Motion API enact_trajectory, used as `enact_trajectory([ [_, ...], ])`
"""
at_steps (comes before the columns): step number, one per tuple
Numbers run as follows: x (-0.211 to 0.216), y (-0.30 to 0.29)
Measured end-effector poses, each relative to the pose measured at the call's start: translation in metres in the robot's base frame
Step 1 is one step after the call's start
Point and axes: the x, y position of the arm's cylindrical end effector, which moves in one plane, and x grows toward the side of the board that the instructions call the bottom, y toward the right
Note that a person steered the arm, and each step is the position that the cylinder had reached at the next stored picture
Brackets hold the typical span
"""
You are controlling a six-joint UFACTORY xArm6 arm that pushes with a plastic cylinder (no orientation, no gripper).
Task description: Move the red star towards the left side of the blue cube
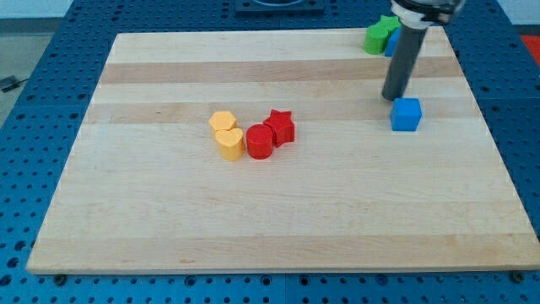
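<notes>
The red star [281, 126] lies near the middle of the wooden board [278, 219], touching a red cylinder [260, 142] at its lower left. The blue cube [406, 114] sits well to the view's right of the star. My tip [393, 99] is at the end of the dark rod, just above and slightly left of the blue cube, close to its top edge. The tip is far to the right of the red star.
A yellow hexagon block [222, 123] and a yellow heart-shaped block [229, 143] sit left of the red cylinder. A green block [379, 36] and part of a blue block [392, 40] lie at the view's top right behind the rod.
</notes>
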Motion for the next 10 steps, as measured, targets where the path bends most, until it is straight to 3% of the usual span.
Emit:
enact_trajectory([
  [2, 0.000, -0.139],
  [3, 0.029, -0.210],
  [4, 0.080, -0.236],
  [5, 0.096, -0.223],
  [8, 0.063, -0.134],
  [10, 0.062, -0.072],
])
